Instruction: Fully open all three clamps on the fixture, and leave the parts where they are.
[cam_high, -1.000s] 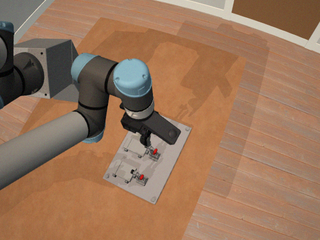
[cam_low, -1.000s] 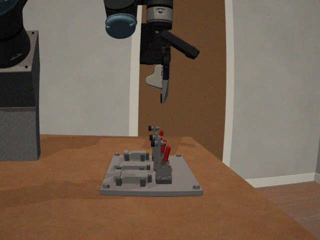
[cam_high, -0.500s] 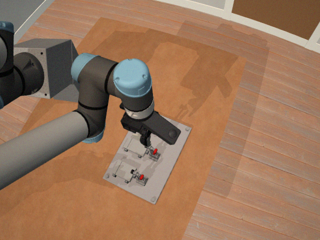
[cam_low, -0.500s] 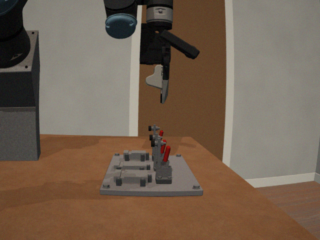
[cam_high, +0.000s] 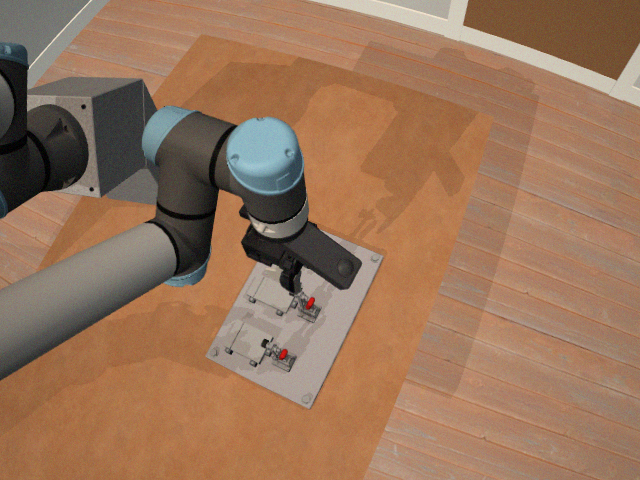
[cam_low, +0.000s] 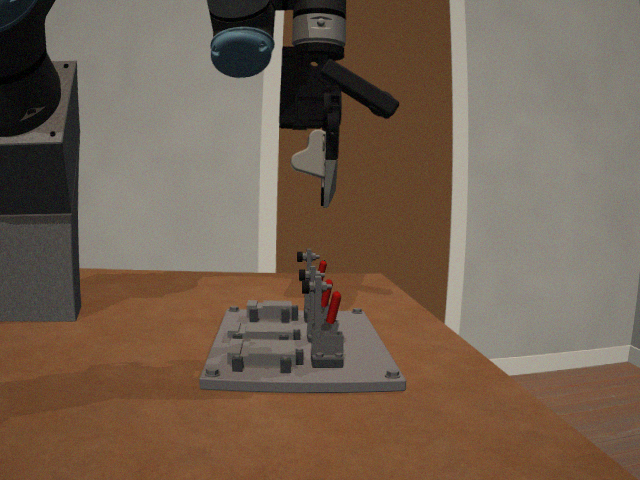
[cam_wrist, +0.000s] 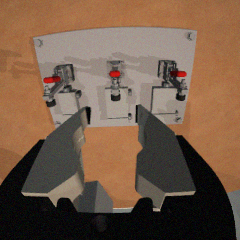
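The grey fixture plate (cam_high: 294, 330) lies on the brown mat and carries three toggle clamps with red handles. In the wrist view they stand in a row: left clamp (cam_wrist: 52, 80), middle clamp (cam_wrist: 115, 75), right clamp (cam_wrist: 177, 74), each beside a grey part (cam_wrist: 116, 105). In the side view the red handles (cam_low: 330, 304) stand nearly upright. From above I see two clamps (cam_high: 310, 303) (cam_high: 283, 353); the wrist hides the third. My gripper (cam_low: 325, 198) hangs well above the clamp row, roughly over the middle clamp. Its fingers stand partly apart with nothing between them.
The robot's grey pedestal (cam_low: 36, 206) stands at the left, well away from the plate (cam_low: 305, 356). The mat's right edge and wooden floor (cam_high: 516, 310) lie to the right. My forearm (cam_high: 87, 289) reaches in from the left.
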